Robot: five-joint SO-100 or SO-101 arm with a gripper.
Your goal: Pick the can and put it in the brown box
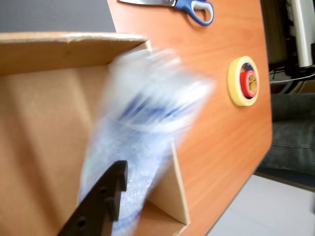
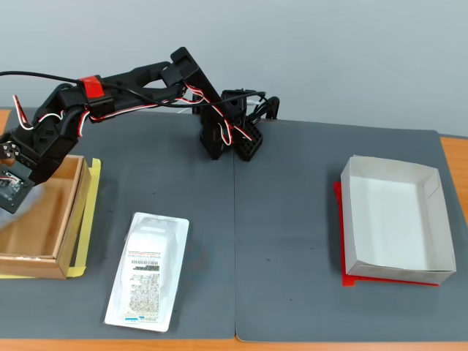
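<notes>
In the wrist view the can, white with blue print, is a blurred streak tilted over the inside of the brown box, while the box and my black finger are sharp. The can looks loose from my gripper, and only one finger shows. In the fixed view the arm reaches far left and my gripper hangs over the brown box at the table's left edge. I cannot make out the can there.
A white blister pack with a barcode label lies on the grey mat right of the brown box. A white paper box on a red base stands at the right. Blue-handled scissors and a yellow tape roll lie on the wooden tabletop beyond the box.
</notes>
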